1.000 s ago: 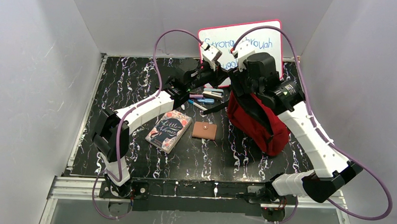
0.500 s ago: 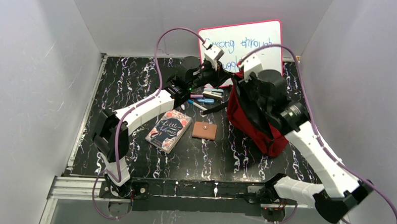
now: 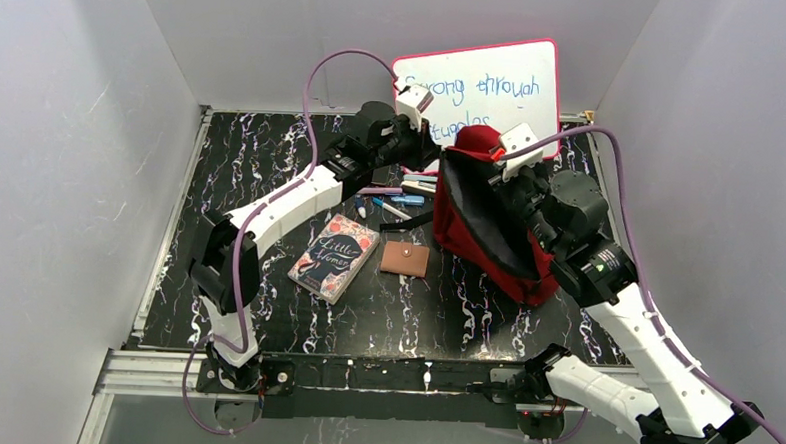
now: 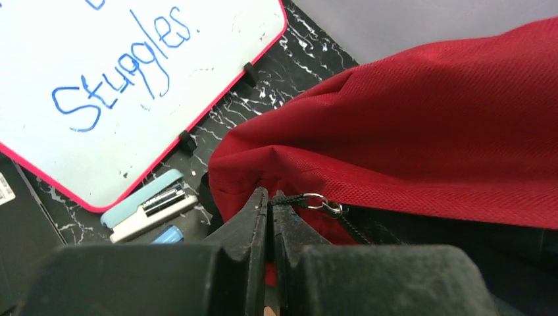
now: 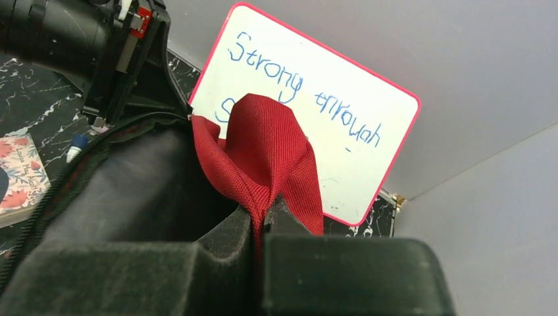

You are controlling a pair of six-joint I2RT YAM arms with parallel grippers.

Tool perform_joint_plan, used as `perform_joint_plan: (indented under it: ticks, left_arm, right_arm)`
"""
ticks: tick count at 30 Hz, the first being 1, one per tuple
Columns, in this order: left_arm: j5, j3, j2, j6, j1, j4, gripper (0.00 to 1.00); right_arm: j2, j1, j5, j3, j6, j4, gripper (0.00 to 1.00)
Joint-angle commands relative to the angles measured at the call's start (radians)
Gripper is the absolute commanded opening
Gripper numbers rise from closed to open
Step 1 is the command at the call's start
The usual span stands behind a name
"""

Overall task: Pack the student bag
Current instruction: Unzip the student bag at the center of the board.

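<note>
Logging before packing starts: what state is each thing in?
student bag: upright, mouth pulled open, grey lining showing.
left gripper: shut on the bag's zipper pull.
right gripper: shut on a fold of the bag's red fabric.
book: closed, lying flat.
wallet: closed, lying flat.
whiteboard: propped upright, written on.

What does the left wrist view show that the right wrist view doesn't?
Only left wrist: the left pincer shut on the zipper pull, and the word "Stuggles" on the whiteboard. Only right wrist: the right pincer shut on a fold of the student bag, its grey lining exposed, and the book at the left edge. Both: the student bag and the whiteboard.
</note>
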Motion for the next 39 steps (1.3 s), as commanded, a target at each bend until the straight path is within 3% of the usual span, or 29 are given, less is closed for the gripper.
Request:
perform_joint_plan:
  ticks: [1, 10, 23, 31, 35, 39]
  left_arm:
    - [-0.033, -0.05, -0.028, -0.035, 0.023, -0.035, 0.0]
    - [-0.024, -0.192, -0.056, -0.097, 0.023, -0.01, 0.0]
    - [-0.004, -0.25, -0.021, -0.129, 0.023, 0.069, 0.0]
    - [0.077, -0.217, -0.05, -0.126, 0.023, 0.138, 0.0]
    - [0.12, -0.146, -0.046, -0.128, 0.023, 0.132, 0.0]
    - [0.15, -0.127, -0.054, -0.133, 0.022, 0.153, 0.0]
  right_arm:
    - [-0.046, -0.002, 0.031, 0.002, 0.001, 0.187, 0.0]
    - [-0.057, -0.002, 0.175, -0.012, 0.057, 0.319, 0.0]
    - [-0.092, -0.002, 0.08, 0.039, 0.124, 0.352, 0.0]
    - [-0.059, -0.001, -0.087, 0.071, 0.007, 0.167, 0.01]
    - [-0.046, -0.001, -0.153, 0.076, -0.078, 0.096, 0.39]
    - [-0.032, -0.001, -0.171, 0.063, -0.182, 0.092, 0.56]
